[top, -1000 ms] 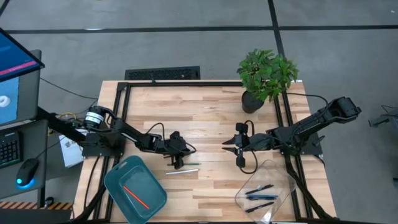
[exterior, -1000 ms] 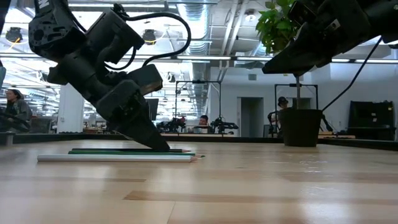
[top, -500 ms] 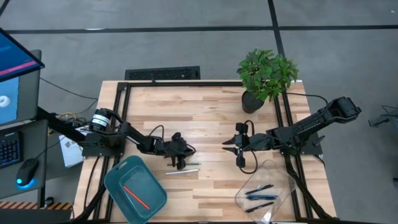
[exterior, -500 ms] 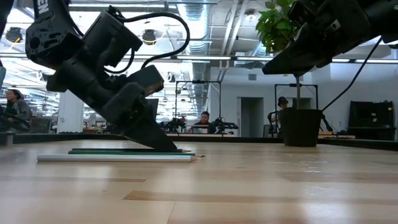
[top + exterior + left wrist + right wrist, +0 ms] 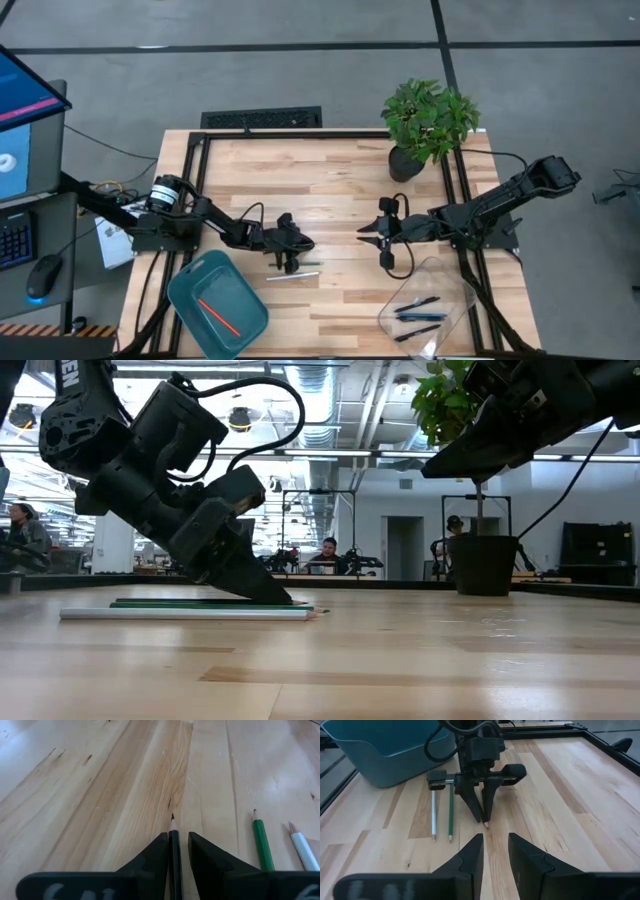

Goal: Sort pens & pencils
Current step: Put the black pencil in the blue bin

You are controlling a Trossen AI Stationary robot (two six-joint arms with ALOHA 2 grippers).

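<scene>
At the far left sits my teal bin (image 5: 218, 300) with an orange-red pencil (image 5: 218, 317) lying in it. Just right of it, my left end effector (image 5: 173, 851) is down at the table (image 5: 330, 170), its fingers (image 5: 150, 857) straddling a dark pencil (image 5: 173, 831) whose sharpened tip pokes out ahead of them. The left wrist view shows a sliver of gap on one side, so I judge the fingers still open around the pencil, not yet holding it. Beside it lie a green pencil (image 5: 262, 841) and a pale pencil (image 5: 302, 846), parallel and close together on the wood.

To do this pick well, I should squeeze evenly so the thin shaft does not roll out, then lift straight up before swinging toward the bin, keeping clear of the two neighbours.

Farther right, my right end effector (image 5: 494, 851) hangs above the table with its fingers apart and nothing between them, facing the left one. At the right edge the clear tray (image 5: 455, 285) holds the dark pens (image 5: 417, 312), well away from the potted plant (image 5: 428, 120).
</scene>
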